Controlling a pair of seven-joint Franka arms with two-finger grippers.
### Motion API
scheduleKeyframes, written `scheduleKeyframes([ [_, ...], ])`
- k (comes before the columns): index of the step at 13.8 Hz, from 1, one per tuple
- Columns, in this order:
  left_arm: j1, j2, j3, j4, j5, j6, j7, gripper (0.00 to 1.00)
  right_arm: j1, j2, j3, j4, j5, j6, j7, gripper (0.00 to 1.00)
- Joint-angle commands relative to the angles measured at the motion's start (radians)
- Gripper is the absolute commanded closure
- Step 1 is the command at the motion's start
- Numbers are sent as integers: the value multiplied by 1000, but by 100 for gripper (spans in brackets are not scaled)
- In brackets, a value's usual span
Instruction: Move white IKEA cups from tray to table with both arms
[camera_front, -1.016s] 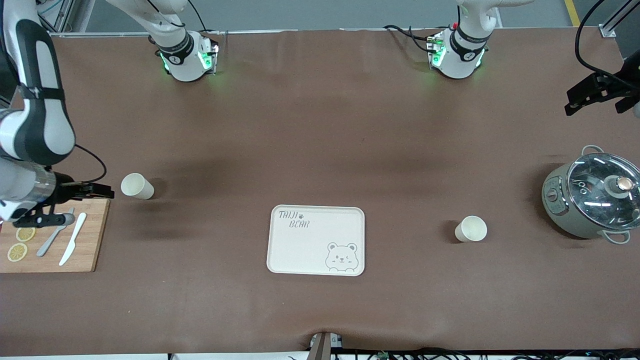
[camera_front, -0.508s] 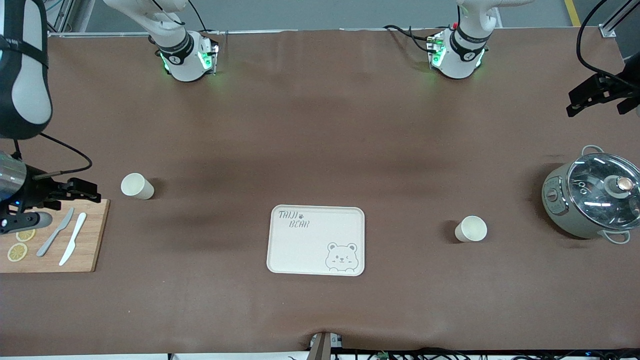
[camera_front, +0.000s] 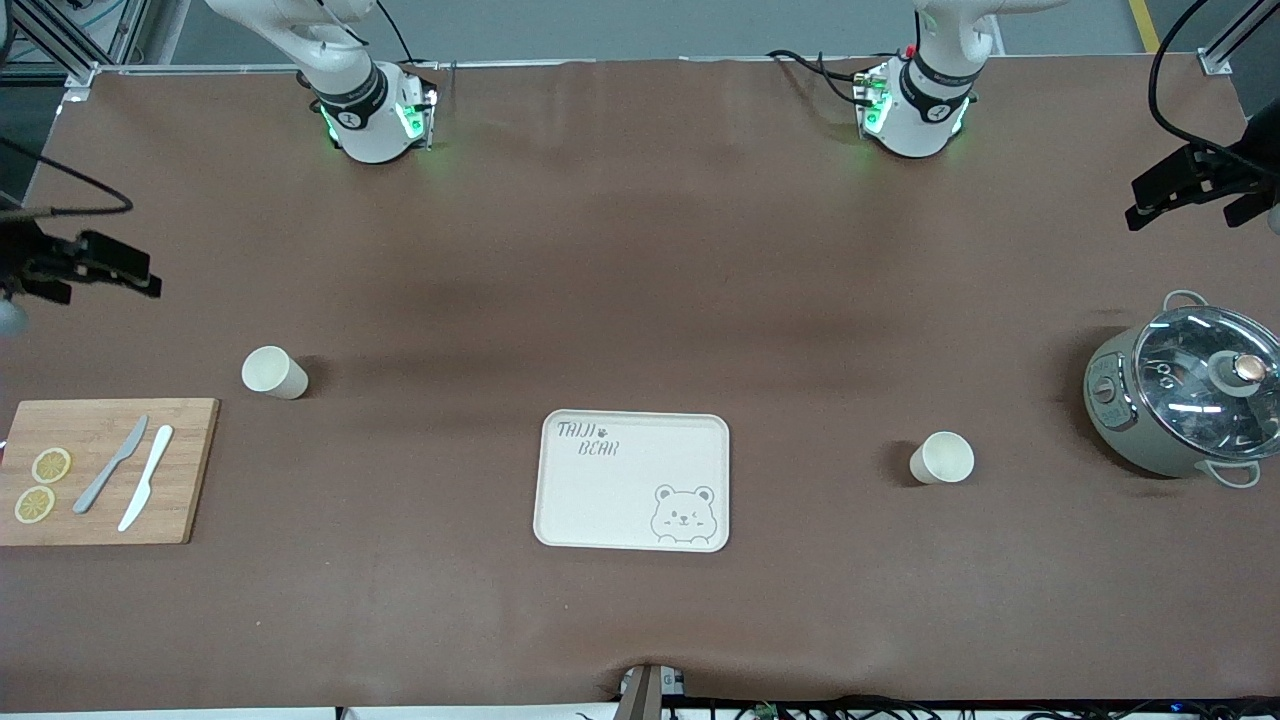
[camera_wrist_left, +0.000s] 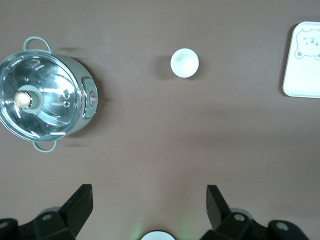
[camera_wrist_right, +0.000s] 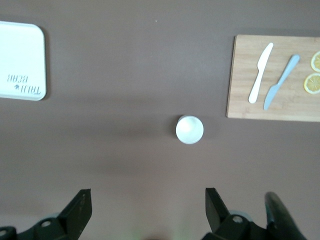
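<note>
Two cream-white cups stand upright on the brown table. One cup is beside the wooden board toward the right arm's end, also in the right wrist view. The other cup stands between the bear tray and the pot, also in the left wrist view. My right gripper is open and empty, high over the table edge at its end; its own view shows it too. My left gripper is open and empty, high over the table above the pot; it also shows in its own view.
A cream bear tray lies mid-table, nearer the front camera. A grey-green pot with glass lid stands at the left arm's end. A wooden board with two knives and lemon slices lies at the right arm's end.
My right gripper has risen from just over the wooden board and moved away from the front camera, off the board. The left gripper has barely moved. The cups stay put.
</note>
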Motion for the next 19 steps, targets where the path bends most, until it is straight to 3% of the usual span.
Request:
scheduleKeyframes([
  [1, 13, -66, -5, -73, -30, 15, 14, 0, 22, -84, 0, -35, -16, -25, 19, 0],
  [3, 12, -97, -14, -122, -30, 49, 3, 0, 22, -111, 0, -41, -28, -32, 19, 0],
  [6, 12, -134, -14, -202, -30, 109, 1, 0, 5, -182, -7, -153, -59, -14, 19, 0],
  [19, 12, -97, -11, -135, -16, 106, 5, 0, 4, -193, -1, -174, -49, 21, 9, 0],
])
